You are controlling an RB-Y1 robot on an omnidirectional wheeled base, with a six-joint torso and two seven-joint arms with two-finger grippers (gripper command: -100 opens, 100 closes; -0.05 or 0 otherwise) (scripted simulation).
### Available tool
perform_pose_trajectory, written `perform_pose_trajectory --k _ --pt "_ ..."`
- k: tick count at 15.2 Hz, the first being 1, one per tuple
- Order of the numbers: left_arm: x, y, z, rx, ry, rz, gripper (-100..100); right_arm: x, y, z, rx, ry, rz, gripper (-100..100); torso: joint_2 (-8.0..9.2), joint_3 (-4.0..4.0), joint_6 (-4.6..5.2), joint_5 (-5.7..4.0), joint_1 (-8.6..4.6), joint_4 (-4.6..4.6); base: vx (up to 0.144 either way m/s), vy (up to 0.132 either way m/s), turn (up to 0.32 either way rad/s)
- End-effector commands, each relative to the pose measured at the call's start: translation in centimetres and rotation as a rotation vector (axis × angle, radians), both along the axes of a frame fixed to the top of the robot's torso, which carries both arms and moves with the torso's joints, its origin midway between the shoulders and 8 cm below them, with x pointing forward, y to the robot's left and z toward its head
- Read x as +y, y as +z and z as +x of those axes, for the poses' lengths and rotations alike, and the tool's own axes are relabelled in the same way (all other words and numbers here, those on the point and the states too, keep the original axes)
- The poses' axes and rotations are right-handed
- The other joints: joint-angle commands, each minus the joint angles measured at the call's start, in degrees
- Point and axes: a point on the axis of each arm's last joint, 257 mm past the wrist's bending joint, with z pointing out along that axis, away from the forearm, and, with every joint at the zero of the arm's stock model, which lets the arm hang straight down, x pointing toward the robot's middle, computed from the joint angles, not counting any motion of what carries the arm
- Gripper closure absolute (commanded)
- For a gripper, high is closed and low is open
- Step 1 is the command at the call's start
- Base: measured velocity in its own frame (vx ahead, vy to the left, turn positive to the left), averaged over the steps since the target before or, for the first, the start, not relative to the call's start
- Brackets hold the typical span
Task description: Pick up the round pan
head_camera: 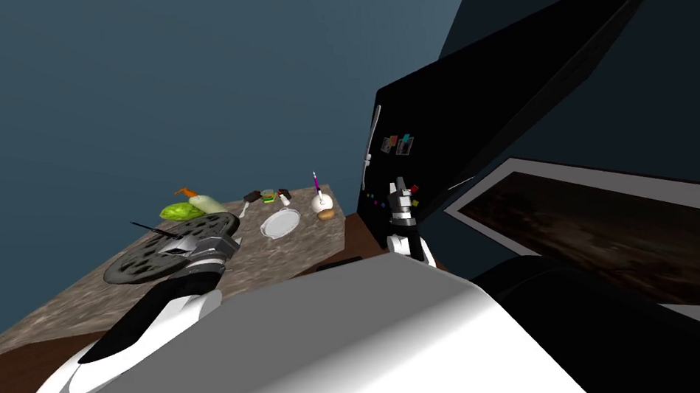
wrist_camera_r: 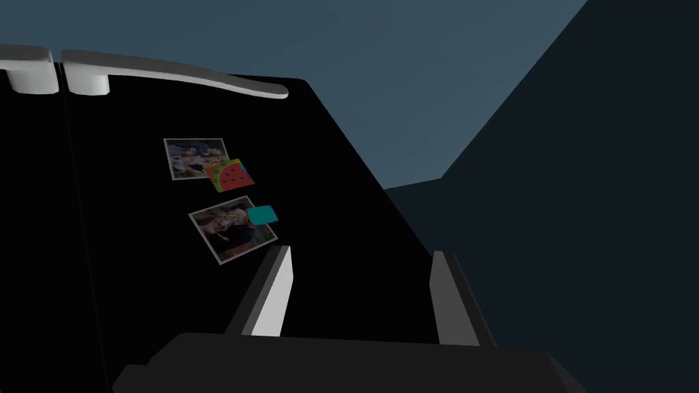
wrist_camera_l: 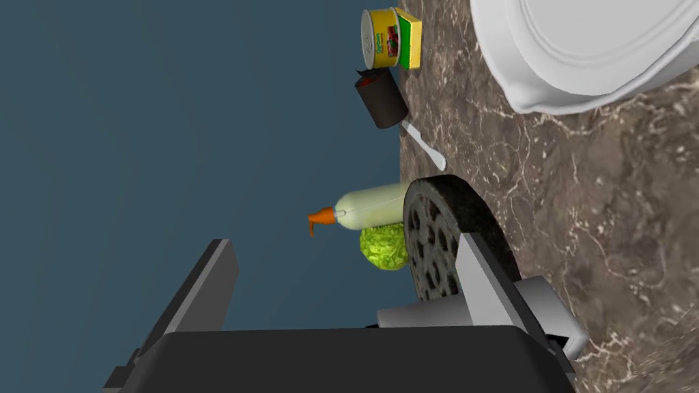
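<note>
A dark round pan (head_camera: 159,254) full of holes lies on the speckled brown counter (head_camera: 292,252). My left gripper (head_camera: 184,246) is over its near part. In the left wrist view the gripper (wrist_camera_l: 345,242) is open. One finger (wrist_camera_l: 481,283) is in front of the pan's rim (wrist_camera_l: 450,205) and the other stands off in the air. Nothing is held. A white round pan (head_camera: 280,223) sits further along the counter. My right gripper (head_camera: 400,196) is raised by a black fridge (head_camera: 442,135), open and empty (wrist_camera_r: 362,252).
Behind the dark pan lie a white bottle with an orange cap (wrist_camera_l: 368,207) and a green lettuce (wrist_camera_l: 384,247). A white spoon (wrist_camera_l: 423,144), a dark cup (wrist_camera_l: 382,99) and a yellow can (wrist_camera_l: 382,37) stand nearer the white pan (wrist_camera_l: 580,48). A blue wall backs the counter.
</note>
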Motion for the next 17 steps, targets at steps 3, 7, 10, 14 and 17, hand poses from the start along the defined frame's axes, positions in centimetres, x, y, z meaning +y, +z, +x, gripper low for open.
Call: perform_pose_trajectory --k 3,7,10,14,17 --pt "2.0 -2.0 -1.5 0.074 0.064 -0.046 -100 0.0 0.0 0.0 0.000 0.000 0.000 0 0.00 0.00 -0.04 0.00 0.03 0.00 0.010 -0.051 -0.112" --pt "3.1 -3.3 -2.6 0.124 0.103 -0.076 -100 0.0 0.0 0.0 0.000 0.000 0.000 0 -0.01 -0.01 -0.01 0.00 0.02 0.00 0.014 -0.048 -0.169" --pt "4.9 -4.4 -4.4 0.171 0.167 -0.121 -100 0.0 0.0 0.0 0.000 0.000 0.000 0 -0.01 -0.01 -0.02 0.01 0.07 0.00 0.020 -0.043 -0.185" --pt "5.7 -5.8 -5.7 0.223 0.207 -0.156 -100 0.0 0.0 0.0 0.000 0.000 0.000 0 -0.02 -0.01 -0.02 0.01 0.05 0.00 0.019 -0.044 -0.118" --pt "6.4 -6.7 -7.0 0.259 0.243 -0.186 -100 0.0 0.0 0.0 0.000 0.000 0.000 0 0.01 0.01 -0.02 0.02 0.09 0.00 0.013 -0.031 -0.125"
